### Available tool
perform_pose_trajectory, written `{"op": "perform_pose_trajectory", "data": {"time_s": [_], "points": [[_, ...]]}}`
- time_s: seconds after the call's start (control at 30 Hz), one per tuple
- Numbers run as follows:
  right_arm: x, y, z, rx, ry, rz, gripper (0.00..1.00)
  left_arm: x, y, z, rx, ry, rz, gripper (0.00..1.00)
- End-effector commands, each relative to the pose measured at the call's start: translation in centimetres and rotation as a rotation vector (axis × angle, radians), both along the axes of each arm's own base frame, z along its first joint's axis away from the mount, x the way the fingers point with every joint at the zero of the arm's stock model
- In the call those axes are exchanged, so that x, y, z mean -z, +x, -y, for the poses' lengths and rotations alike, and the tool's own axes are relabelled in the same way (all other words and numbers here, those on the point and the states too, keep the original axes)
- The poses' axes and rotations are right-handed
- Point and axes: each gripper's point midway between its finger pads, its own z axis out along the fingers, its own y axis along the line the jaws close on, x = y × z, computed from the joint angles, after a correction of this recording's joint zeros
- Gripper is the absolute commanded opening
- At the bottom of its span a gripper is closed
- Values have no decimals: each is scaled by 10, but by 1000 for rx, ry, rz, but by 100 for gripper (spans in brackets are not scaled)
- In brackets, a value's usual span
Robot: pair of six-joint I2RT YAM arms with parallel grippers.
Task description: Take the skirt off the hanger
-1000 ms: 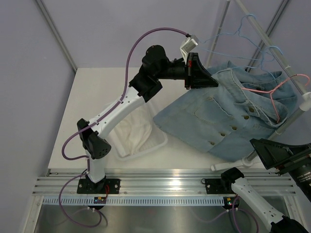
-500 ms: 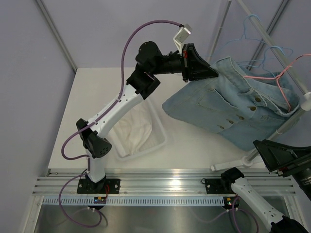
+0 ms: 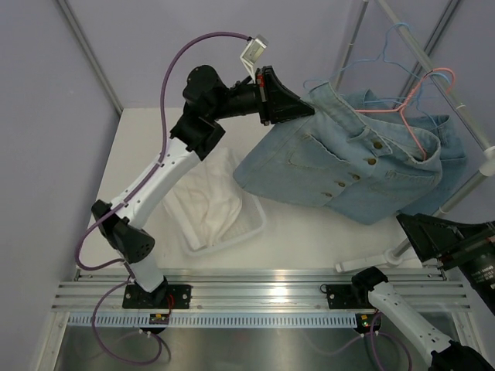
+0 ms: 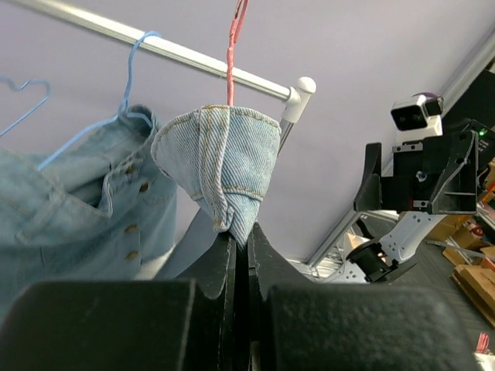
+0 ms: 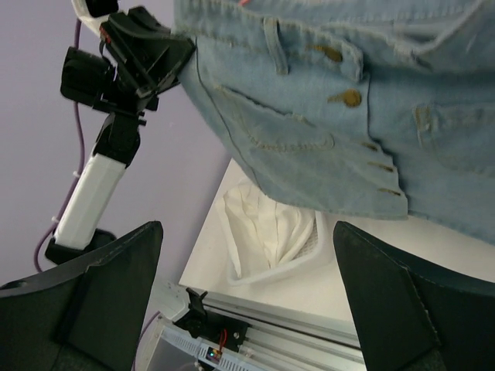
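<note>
The left end effector [image 3: 308, 108] is clamped on a waistband corner of the denim skirt [image 3: 348, 162]. The skirt hangs on a pink hanger [image 3: 412, 135] lifted off the rail [image 4: 263, 81], above the white tabletop [image 3: 147, 147]. The right end effector [image 5: 247, 232] gapes wide, low and clear of the skirt. A basket [image 3: 259, 224] holding white cloth [image 3: 205, 205] sits on the tabletop, with lilac walls [image 3: 309, 31] around.

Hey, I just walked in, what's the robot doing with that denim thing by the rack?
The left gripper is shut on a stitched edge of the denim skirt, holding it stretched out away from the rail. The skirt still hangs from the pink hanger, so it is not off yet. The right gripper is open, low at the near right, touching nothing. A white basket with white cloth in it sits below.
</note>
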Motion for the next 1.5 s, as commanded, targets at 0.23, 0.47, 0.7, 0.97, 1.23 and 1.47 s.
{"op": "perform_pose_trajectory", "data": {"time_s": [0.23,0.47,0.7,0.97,1.23,1.47], "points": [[-30,103,-55,-44,-81,27,98,-31,-62,-82,-153,-23,121,0],[-39,143,-75,-41,-46,48,88,-13,-68,-101,-246,69,95,0],[-43,158,-83,-46,-37,53,83,-6,-65,-116,-347,110,83,0],[-40,170,-95,-74,-12,32,80,0,-69,-124,-372,126,89,0],[-16,203,-110,-66,-16,-25,77,9,-77,-126,-353,126,71,0],[4,223,-120,-67,-38,-83,69,9,-81,-130,-359,131,79,0]]}}
